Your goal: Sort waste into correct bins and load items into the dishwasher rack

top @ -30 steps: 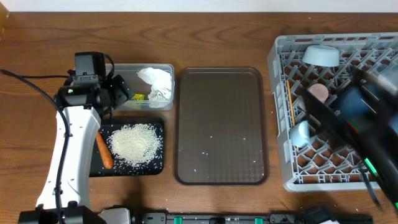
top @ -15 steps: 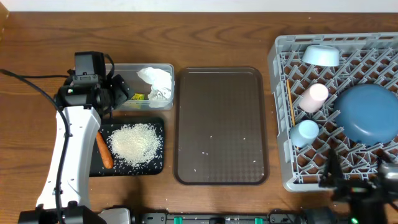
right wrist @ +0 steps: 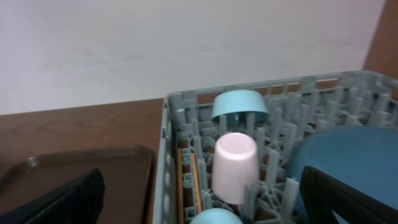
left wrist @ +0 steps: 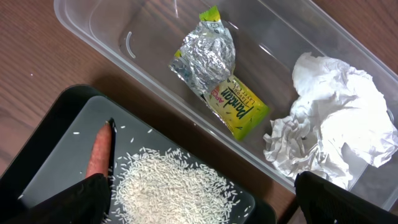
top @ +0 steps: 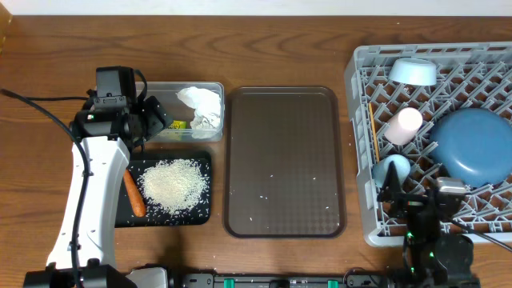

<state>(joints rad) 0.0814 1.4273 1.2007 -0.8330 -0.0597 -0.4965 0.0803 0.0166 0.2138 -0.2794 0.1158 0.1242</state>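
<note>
left gripper (left wrist: 202,194) spread wide, empty, over the clear rectangular plastic tub (left wrist: 118,31) — right gripper (right wrist: 205,200) likewise spread, at the large square grey plastic lattice crate (right wrist: 166,140).

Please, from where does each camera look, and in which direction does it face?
Overhead: above the table, facing straight down; left arm and right arm show.
Left wrist: over the tub and black tray, facing down; left fingertips in the bottom corners.
Right wrist: low over the rack, facing the wall; right fingertips in the bottom corners.
Shared: overhead and right wrist both show the pink cup.
</note>
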